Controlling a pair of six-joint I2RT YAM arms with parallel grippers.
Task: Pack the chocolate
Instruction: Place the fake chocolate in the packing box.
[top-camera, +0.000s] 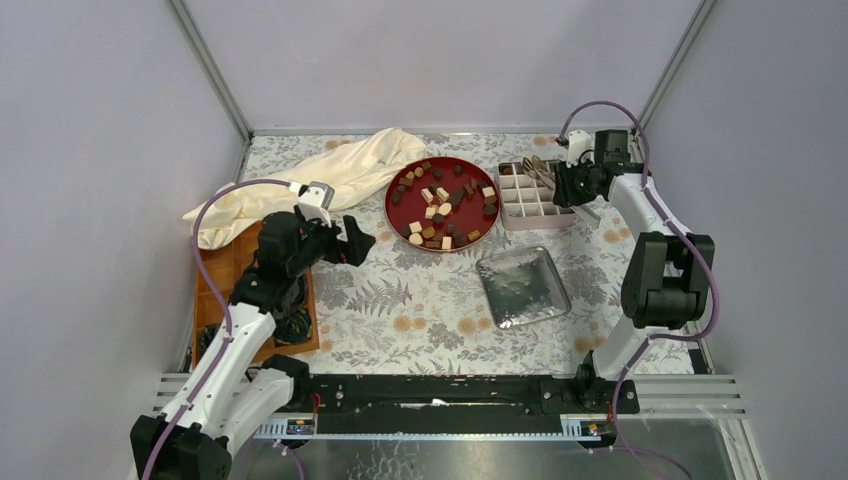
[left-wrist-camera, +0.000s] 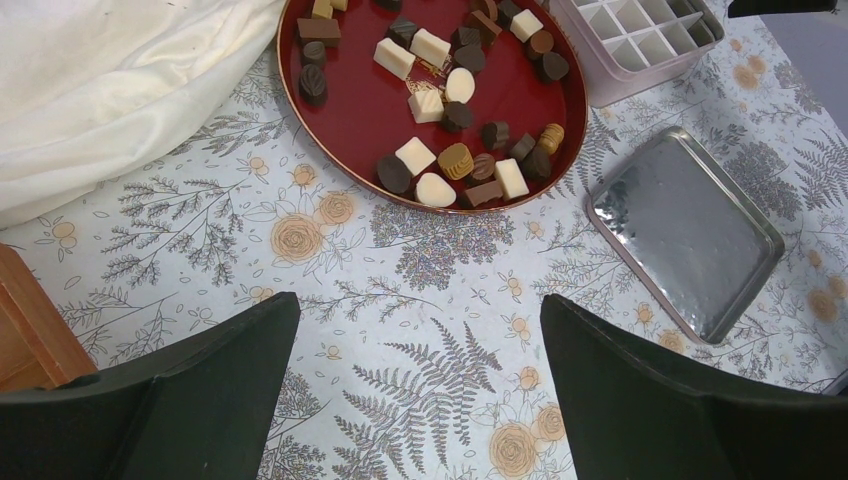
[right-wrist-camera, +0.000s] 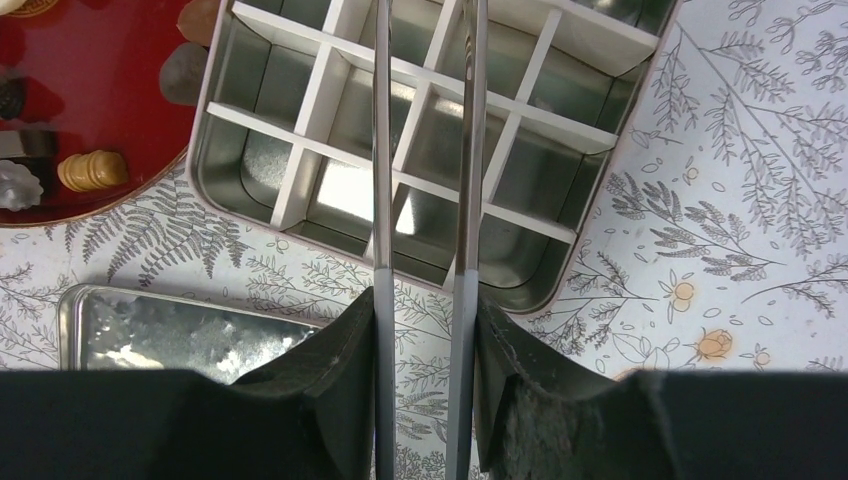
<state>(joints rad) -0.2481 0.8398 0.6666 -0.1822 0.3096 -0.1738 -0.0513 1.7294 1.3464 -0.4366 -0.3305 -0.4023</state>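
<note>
Wide-spread fingers of the left gripper (left-wrist-camera: 412, 330) hang over the flowered table (left-wrist-camera: 420, 265), holding nothing, to the left of the red plate (left-wrist-camera: 350, 130). Chocolate (left-wrist-camera: 456, 160) lies scattered on that plate. Dark, tan and white pieces are mixed, and the oblong ones point every which way. A cream cloth (left-wrist-camera: 120, 80) lies just beside the plate's left rim, and a silver tray (left-wrist-camera: 690, 230) lies to its right. The right gripper (right-wrist-camera: 423, 300) is clamped on tweezers (right-wrist-camera: 383, 150). Their blades, slightly apart, run lengthwise out over the divided box (right-wrist-camera: 520, 170), which is just beside the plate.
</note>
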